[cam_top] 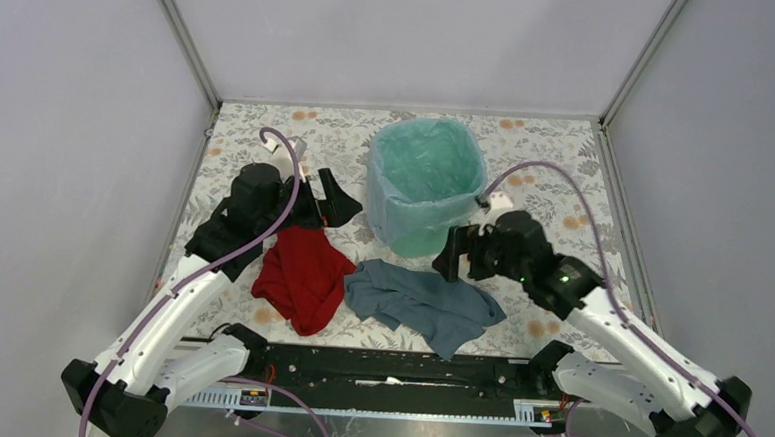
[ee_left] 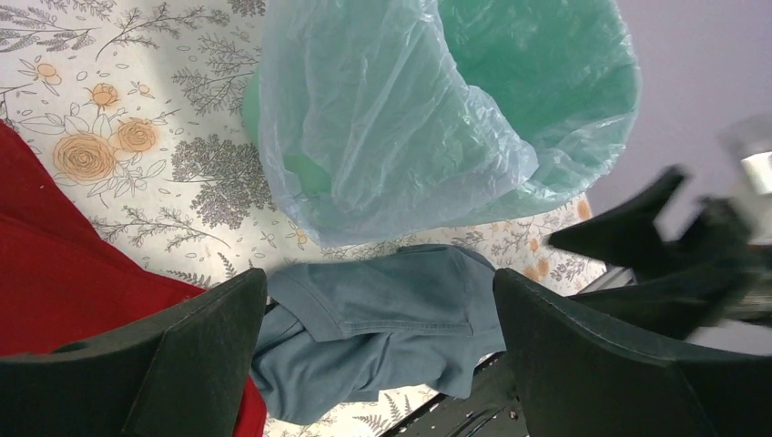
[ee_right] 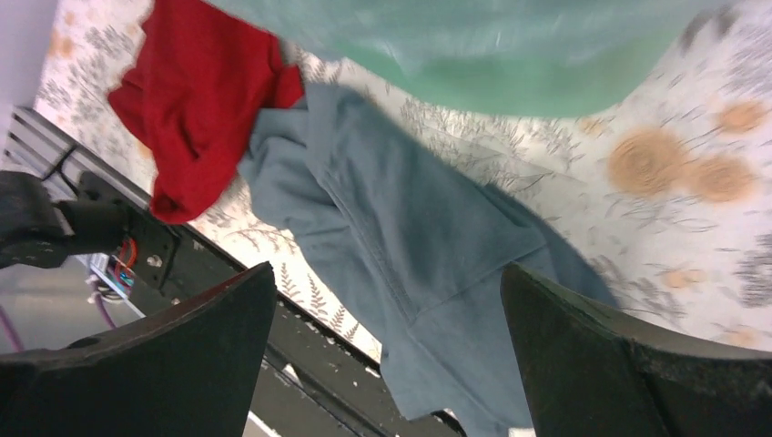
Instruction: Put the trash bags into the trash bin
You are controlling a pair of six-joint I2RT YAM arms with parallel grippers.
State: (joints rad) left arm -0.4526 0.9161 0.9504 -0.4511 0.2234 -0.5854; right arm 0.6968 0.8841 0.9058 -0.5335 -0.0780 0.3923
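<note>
The mint-green trash bin (cam_top: 415, 235) stands upright at the middle back of the table. The pale-blue translucent trash bag (cam_top: 428, 166) lines it and is folded over its rim, draping down the outside (ee_left: 382, 137). My left gripper (cam_top: 332, 198) is open and empty, just left of the bin, above the red cloth. My right gripper (cam_top: 454, 254) is open and empty, just right of the bin's base, above the grey-blue cloth. In the right wrist view the bin (ee_right: 510, 77) fills the top edge.
A red cloth (cam_top: 303, 276) lies crumpled at the front left of the bin. A grey-blue cloth (cam_top: 421, 300) lies in front of the bin, also seen in both wrist views (ee_left: 382, 319) (ee_right: 419, 246). The black base rail (cam_top: 386, 369) runs along the near edge.
</note>
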